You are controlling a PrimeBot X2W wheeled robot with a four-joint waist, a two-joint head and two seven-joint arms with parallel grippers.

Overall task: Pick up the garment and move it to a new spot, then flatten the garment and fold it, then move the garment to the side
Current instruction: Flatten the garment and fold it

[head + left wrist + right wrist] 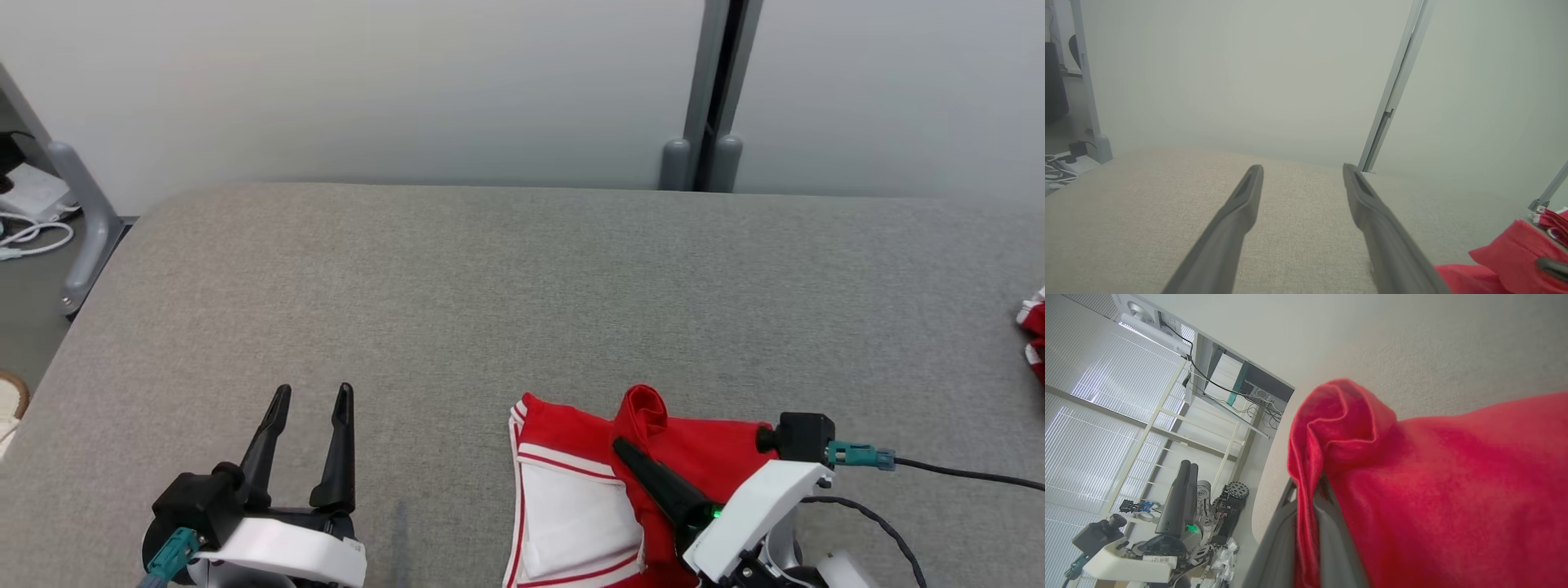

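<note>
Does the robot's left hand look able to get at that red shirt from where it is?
Probably yes: the left hand is open, and only bare grey surface lies between it and the shirt.

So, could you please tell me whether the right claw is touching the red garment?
Touching. The right wrist view shows a fold of the garment pinched between the fingers of the right claw; the head view shows cloth bunched at its tip.

We find open table point(490, 286) from the far edge across the middle; the garment point(710, 457) heaps at the near edge, a second red garment point(1033, 327) at the right edge.
</note>
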